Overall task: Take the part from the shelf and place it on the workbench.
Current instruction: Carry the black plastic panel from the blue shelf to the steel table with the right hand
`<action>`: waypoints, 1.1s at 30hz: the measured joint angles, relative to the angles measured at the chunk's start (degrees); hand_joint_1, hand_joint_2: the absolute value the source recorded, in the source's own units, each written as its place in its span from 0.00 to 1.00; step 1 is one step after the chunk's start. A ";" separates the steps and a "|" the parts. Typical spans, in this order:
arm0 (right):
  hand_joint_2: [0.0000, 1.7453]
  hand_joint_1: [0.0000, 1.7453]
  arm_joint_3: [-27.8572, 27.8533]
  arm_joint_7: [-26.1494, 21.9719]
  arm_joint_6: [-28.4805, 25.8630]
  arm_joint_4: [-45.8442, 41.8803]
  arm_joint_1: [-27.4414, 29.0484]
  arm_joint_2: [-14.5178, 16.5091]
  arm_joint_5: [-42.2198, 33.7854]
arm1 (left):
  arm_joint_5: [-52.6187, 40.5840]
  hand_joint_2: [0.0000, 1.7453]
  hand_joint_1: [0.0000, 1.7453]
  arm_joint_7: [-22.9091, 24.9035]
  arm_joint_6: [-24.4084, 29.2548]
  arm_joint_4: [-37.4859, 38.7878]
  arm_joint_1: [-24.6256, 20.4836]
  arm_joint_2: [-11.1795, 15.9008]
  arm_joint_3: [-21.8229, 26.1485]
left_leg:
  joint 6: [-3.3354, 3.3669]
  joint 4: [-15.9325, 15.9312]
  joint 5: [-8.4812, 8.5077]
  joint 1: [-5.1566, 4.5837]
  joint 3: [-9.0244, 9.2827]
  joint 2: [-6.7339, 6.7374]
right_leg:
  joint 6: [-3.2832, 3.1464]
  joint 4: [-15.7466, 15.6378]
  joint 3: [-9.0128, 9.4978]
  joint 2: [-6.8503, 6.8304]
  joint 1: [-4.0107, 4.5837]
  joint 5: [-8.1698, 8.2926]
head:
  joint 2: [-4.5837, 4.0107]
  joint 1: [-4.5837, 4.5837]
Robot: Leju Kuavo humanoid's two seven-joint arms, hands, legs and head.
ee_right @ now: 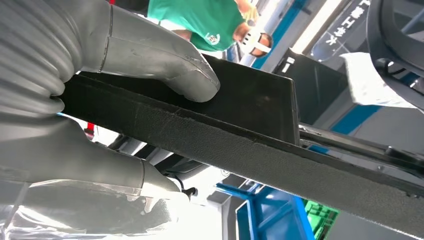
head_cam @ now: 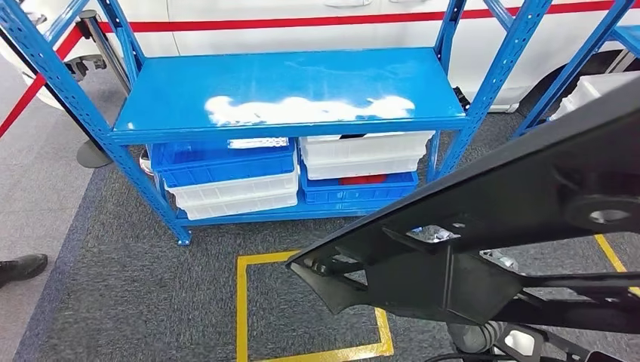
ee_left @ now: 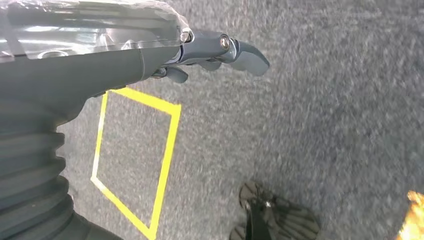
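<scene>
Grey carpet floor (head_cam: 113, 302), white vehicle with a red stripe behind, and your landmark is the blue shelf (head_cam: 287, 90). Its top deck is bare apart from glare. Under that deck you've got six bins: one blue (head_cam: 223, 162) over two white (head_cam: 234, 197) on the left side, two white (head_cam: 366, 154) over one blue (head_cam: 358, 188) on the right. Something red sits in the lower right bin; you can't tell what.

The part (head_cam: 483, 226) is already off the shelf: one long black moulded panel, held up in front of the shelf, above the floor, slanting across the lower right of the head view. It's carried high and edge-on, likely so it stays clear of the shelf frame while you turn for the counter, which isn't in sight yet.

Right hand (ee_right: 75, 100) grips the part, thumb pressed on its flat face and the other fingers under its edge, a clamp that should stop a long piece from swinging. Left hand (ee_left: 220, 52) hangs over the carpet with fingers loosely curled and nothing in them; it's open.

One yellow tape square (head_cam: 309, 309) on the floor in front of the shelf, probably a standing mark. One person's shoe (head_cam: 23, 268) left of the shelf; one person in a green top (ee_right: 205, 20) beyond the part in the right wrist view.
</scene>
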 joint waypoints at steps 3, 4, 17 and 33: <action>1.00 1.00 -0.15 0.01 -0.16 -0.50 0.05 0.02 0.13 | 0.43 1.00 0.00 -0.19 0.68 -0.01 0.01 -0.07 0.16 | 1.01 -0.65 0.52 0.34 -0.33 0.07 | 0.94 1.05 -0.57 0.20 0.01 -0.63 | 0.00 0.01; 1.00 1.00 -0.15 0.01 -0.17 -0.52 0.01 0.02 0.14 | 0.68 1.00 0.00 -0.36 0.90 -0.01 -0.02 -0.14 0.27 | 1.36 -0.84 0.78 0.51 -0.45 0.11 | 1.26 2.90 -1.44 0.32 -0.06 -1.96 | 0.00 0.01; 1.00 1.00 3.22 0.05 -2.25 2.33 -3.29 -0.72 -0.31 | 2.63 1.00 0.00 -1.95 3.67 0.00 -0.16 -1.65 2.54 | -0.28 -0.28 1.42 0.23 -1.68 2.50 | 0.75 0.15 -0.15 -1.11 -0.58 -0.28 | 0.00 0.00; 1.00 1.00 5.79 0.08 -5.00 3.87 -2.19 -1.86 0.45 | 2.32 1.00 0.00 -0.89 3.84 0.00 -0.01 -1.98 2.62 | 0.70 -0.16 0.82 0.55 -1.14 -2.12 | 1.09 0.81 -1.93 5.51 -0.35 0.88 | 0.00 0.00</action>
